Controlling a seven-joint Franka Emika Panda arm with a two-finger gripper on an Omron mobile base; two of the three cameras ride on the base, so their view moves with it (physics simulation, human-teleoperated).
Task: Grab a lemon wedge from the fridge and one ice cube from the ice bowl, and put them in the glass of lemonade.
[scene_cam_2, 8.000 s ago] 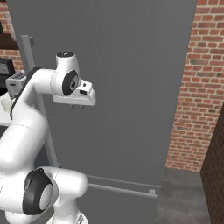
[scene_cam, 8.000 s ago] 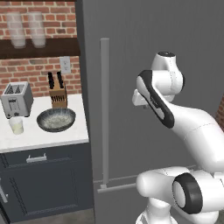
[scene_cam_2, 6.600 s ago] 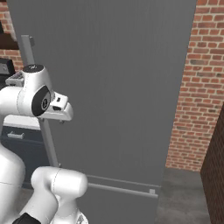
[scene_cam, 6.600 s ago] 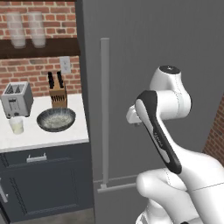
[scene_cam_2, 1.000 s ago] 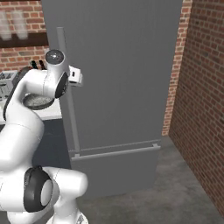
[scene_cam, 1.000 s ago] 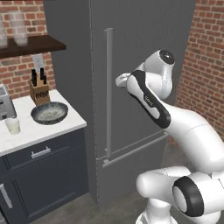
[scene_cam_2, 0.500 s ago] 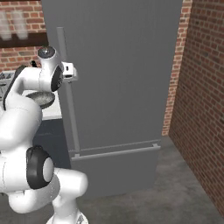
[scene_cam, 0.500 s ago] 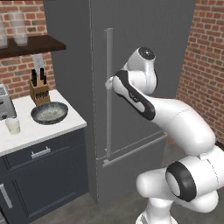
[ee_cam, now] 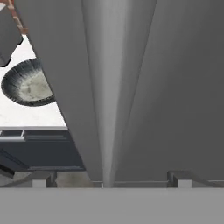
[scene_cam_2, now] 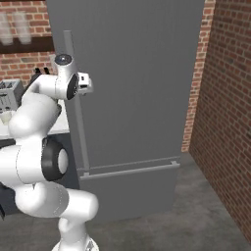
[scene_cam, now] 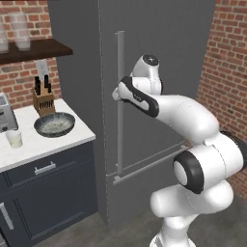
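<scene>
Reaching in from 3 o'clock, the gripper (scene_cam: 116, 94) is at the fridge (scene_cam: 159, 43) handle (scene_cam: 120, 62), jaws wide around it; door opening comes next.

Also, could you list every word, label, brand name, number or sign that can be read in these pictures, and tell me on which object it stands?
There is no readable text: the fridge, its bar handle, the ice bowl, the toaster and the knife block carry no lettering or marks.
</scene>
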